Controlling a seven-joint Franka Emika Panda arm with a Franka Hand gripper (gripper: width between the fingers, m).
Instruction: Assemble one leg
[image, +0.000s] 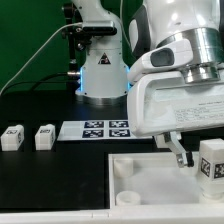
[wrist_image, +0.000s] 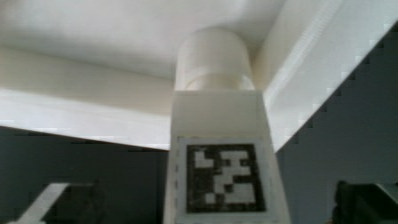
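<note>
One leg (image: 210, 166) stands upright over the right side of the large white tray-like part (image: 150, 188), with its marker tag facing the camera. In the wrist view this leg (wrist_image: 219, 130) runs away from the camera, and its round end reaches the tray's white surface (wrist_image: 89, 70). My gripper (wrist_image: 214, 206) is open, with one dark finger (wrist_image: 54, 205) on each side of the leg and a gap on both sides. In the exterior view my gripper (image: 205, 160) hangs at the right edge. Whether the leg sits in a socket is hidden.
Two more legs (image: 12, 137) (image: 44, 136) lie on the black table at the exterior view's left. The marker board (image: 105, 129) lies behind the tray. The arm's base (image: 100, 75) stands at the back, and a round corner socket (image: 127, 197) shows on the tray.
</note>
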